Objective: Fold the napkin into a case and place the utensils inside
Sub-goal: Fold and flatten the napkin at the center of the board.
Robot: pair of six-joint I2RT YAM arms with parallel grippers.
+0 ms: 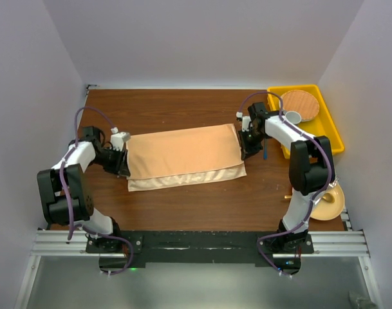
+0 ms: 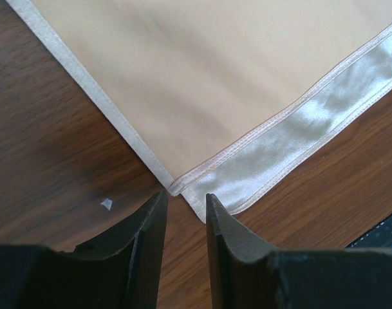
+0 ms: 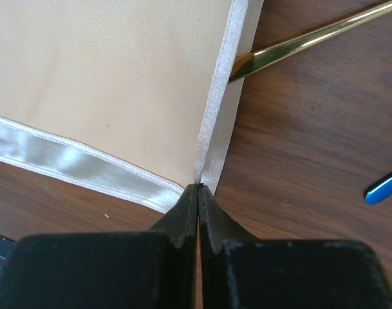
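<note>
The right hand is clenched, fingertips pressed together on the near right corner of the napkin, whose hem runs straight into the tips, so it seems to pinch the cloth there. The left hand is released: its fingers stand apart with the near left corner of the cloth lying just ahead of the gap, not between them. So the cloth lies directly ahead of both hands, one at each short end. It is folded into a wide band across the middle of the surface, its long axis running from the left edge towards the right. The shiny lower layer shows along the near side. The next fold, I judge, depends on both near corners being carried together across that axis, and the left corner is not yet taken. Just beyond the right end lies a gold utensil, its tip touching the hem, with a blue-handled piece apart from the cloth. At the far right corner a yellow tray holds a round plate and a white cup.
</note>
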